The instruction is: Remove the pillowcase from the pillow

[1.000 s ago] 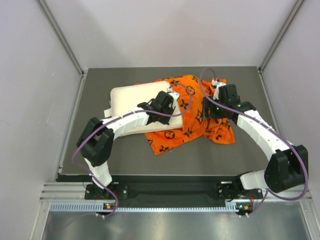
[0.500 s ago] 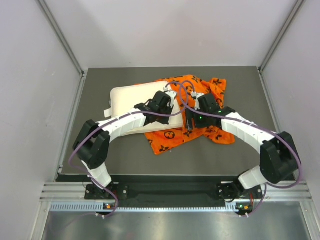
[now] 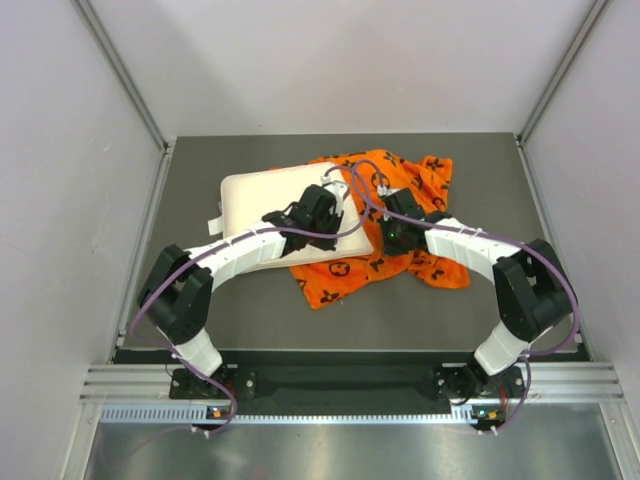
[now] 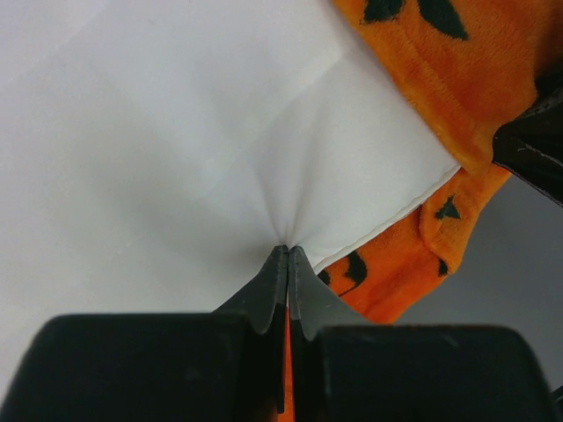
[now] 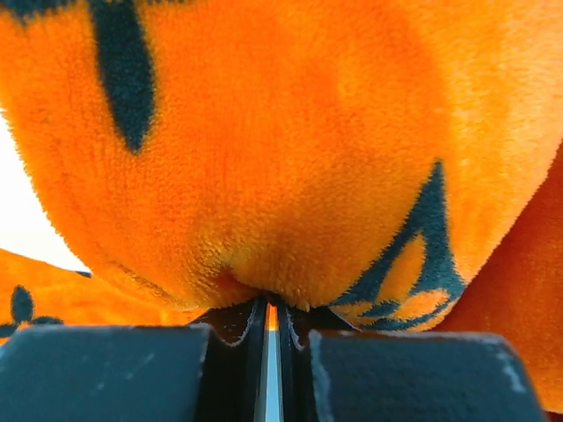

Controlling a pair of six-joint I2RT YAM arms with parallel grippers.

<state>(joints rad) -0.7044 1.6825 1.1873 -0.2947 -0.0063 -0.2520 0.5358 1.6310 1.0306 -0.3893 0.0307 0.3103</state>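
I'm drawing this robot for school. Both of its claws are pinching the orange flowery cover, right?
Not quite. The left gripper is shut on the plain white pillow, not the cover; the left wrist view shows the white fabric puckering at its tips. The right gripper does pinch the orange pillowcase.

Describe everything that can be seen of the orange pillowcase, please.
The pillowcase is soft, plush, bright orange fabric printed with black flower and diamond motifs. It lies crumpled and bunched on the dark grey table, right of centre, with folds spreading toward the far right. Its open edge wraps the right end of the cream pillow, most of which is bare. The right pincer is shut on a puffed fold of it. The left pincer pinches the pillow beside its edge, not the case.
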